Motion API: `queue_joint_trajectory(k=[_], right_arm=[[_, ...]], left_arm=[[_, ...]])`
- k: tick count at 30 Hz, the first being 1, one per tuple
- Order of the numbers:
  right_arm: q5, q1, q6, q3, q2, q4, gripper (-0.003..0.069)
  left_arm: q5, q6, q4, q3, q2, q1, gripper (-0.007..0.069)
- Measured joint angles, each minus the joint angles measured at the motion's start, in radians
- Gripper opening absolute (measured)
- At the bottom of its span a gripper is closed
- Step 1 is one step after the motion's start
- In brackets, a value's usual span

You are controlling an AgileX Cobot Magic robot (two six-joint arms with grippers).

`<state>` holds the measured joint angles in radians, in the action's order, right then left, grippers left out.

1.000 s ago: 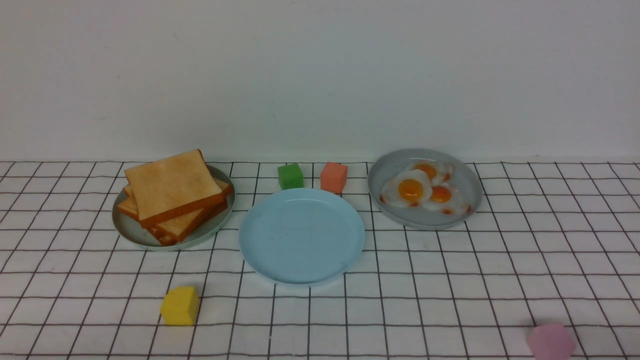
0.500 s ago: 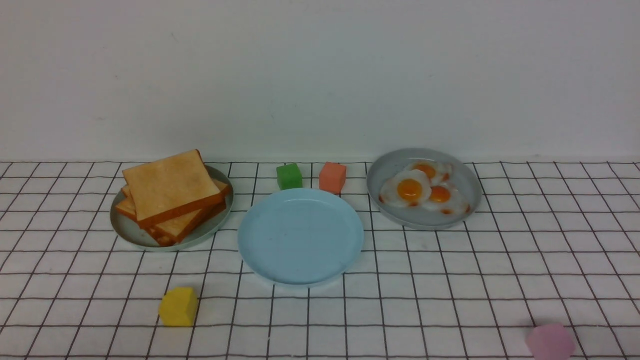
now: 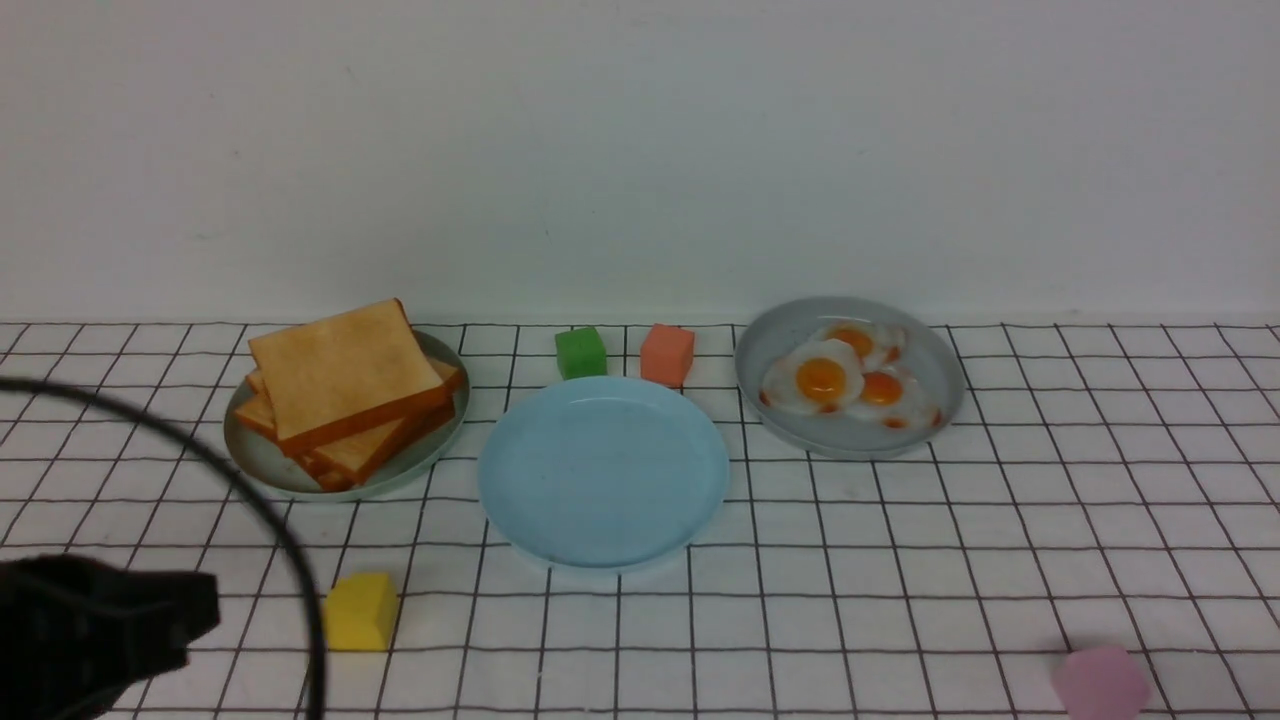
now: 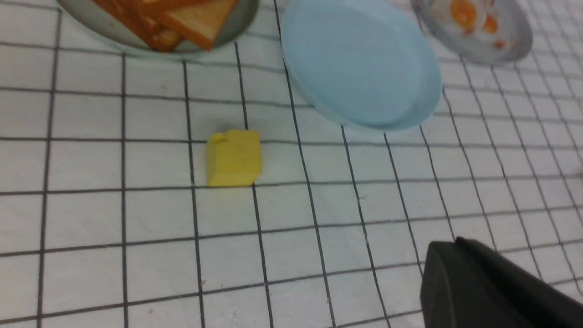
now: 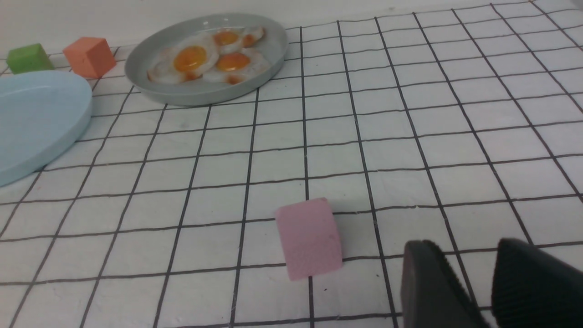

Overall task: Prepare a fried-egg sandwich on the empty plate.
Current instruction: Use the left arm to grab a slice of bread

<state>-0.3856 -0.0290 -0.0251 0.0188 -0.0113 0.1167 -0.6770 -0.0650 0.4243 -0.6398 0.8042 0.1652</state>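
The empty plate (image 3: 603, 470) sits mid-cloth, between the toast slices (image 3: 345, 385) stacked on a grey-green plate (image 3: 262, 470) to the robot's left and the fried egg (image 3: 815, 380), the largest of three on a second grey-green plate (image 3: 905, 432) to its right. This layout likely gives each arm its own ingredient to carry inward. Nothing lies on the blue plate, so the sandwich is not yet begun. The left gripper (image 3: 180, 610) is raised near the yellow cube (image 3: 360, 610), jaws pressed together on nothing. The right gripper (image 5: 469, 255) hovers by the pink cube (image 5: 309, 237), jaws partly apart and empty.
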Motion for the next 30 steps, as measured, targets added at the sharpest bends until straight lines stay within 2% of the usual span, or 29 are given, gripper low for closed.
queue_joint_trajectory(k=[7,11,13,16,19,21,23,25,26,28,29,30], right_arm=[[0.014,0.000,0.006,0.000,0.000,0.014,0.0237],[0.086,0.000,0.082,0.008,0.000,0.177,0.0237],[0.184,0.000,0.158,0.008,0.000,0.358,0.0237],[0.278,0.000,0.190,0.008,0.000,0.492,0.0237],[0.322,0.000,0.193,0.007,0.000,0.573,0.0237],[0.300,-0.001,0.183,-0.002,0.000,0.582,0.0237],[0.108,0.007,0.095,-0.092,0.006,0.571,0.0215],[-0.108,0.031,-0.055,-0.238,0.059,0.535,0.0164],[-0.132,0.033,-0.070,-0.238,0.076,0.535,0.0158],[-0.380,0.077,-0.227,-0.420,0.189,0.481,0.0084],[-0.414,0.085,-0.237,-0.465,0.210,0.471,0.0078],[-0.543,0.122,-0.289,-0.579,0.301,0.428,0.0017]], left_arm=[[-0.022,-0.018,-0.010,-0.136,0.248,0.083,-0.0013],[-0.092,-0.023,-0.029,-0.187,0.301,0.153,-0.0013],[-0.141,-0.013,-0.058,-0.233,0.331,0.182,-0.0013],[-0.176,-0.007,-0.097,-0.272,0.366,0.185,-0.0013],[-0.183,-0.005,-0.155,-0.306,0.402,0.185,-0.0013],[-0.184,-0.004,-0.175,-0.320,0.422,0.185,-0.0013],[-0.192,-0.003,-0.218,-0.365,0.476,0.185,-0.0013],[-0.218,-0.003,-0.253,-0.425,0.542,0.176,-0.0013],[-0.221,-0.003,-0.258,-0.447,0.557,0.173,-0.0013],[-0.268,-0.012,-0.265,-0.539,0.655,0.144,-0.0013],[-0.278,-0.020,-0.266,-0.557,0.672,0.138,-0.0013],[-0.296,-0.050,-0.269,-0.633,0.744,0.106,-0.0013]])
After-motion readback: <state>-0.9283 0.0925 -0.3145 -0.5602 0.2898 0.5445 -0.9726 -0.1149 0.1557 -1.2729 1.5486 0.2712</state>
